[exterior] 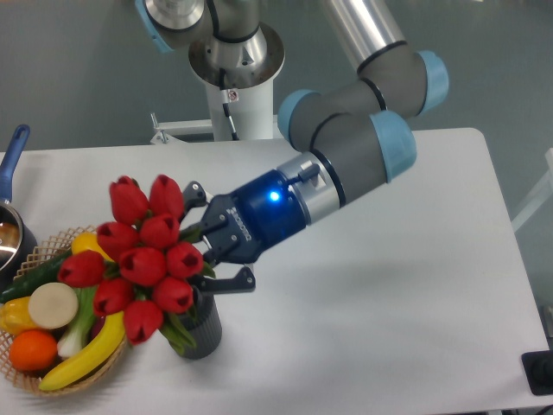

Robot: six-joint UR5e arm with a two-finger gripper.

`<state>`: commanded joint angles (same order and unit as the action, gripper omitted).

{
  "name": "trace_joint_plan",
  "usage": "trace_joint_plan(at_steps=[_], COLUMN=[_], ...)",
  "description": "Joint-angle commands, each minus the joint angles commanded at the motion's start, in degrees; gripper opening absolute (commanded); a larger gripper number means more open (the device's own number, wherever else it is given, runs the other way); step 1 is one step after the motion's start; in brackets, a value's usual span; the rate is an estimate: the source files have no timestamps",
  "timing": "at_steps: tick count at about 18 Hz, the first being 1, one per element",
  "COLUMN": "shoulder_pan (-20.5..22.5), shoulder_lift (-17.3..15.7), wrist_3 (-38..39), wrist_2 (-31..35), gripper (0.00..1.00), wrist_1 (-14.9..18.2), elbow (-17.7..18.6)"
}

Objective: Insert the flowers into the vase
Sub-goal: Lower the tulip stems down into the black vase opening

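The gripper (pixel 206 252) has its fingers (pixel 226 283) closed around the stems of the flowers (pixel 145 264), so the bunch of red tulip buds sticks out to the left of the fingers, tilted. Directly under the fingers stands the vase (pixel 202 328), dark grey and ribbed, partly hidden by the leaves. Further left of the buds lies the wicker basket (pixel 26 378) with a banana (pixel 85 347) and an orange (pixel 33 349).
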<state>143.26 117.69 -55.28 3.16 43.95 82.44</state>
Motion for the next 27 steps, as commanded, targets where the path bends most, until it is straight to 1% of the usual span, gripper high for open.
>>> trace_joint_plan(at_steps=[4, 13, 22, 25, 27], shoulder_pan=[-0.17, -0.53, -1.32, -1.32, -1.32], shoulder_lift=[0.26, 0.44, 1.76, 1.93, 2.02], wrist_3=[-0.09, -0.09, -1.4, -2.81, -4.91], wrist_2=[0.0, 0.0, 0.09, 0.09, 0.09], gripper=[0.36, 0.36, 0.36, 0.36, 0.36], wrist_1=[0.0, 0.0, 0.0, 0.0, 0.0], elbow=[0.26, 3.07, 3.08, 4.21, 5.79])
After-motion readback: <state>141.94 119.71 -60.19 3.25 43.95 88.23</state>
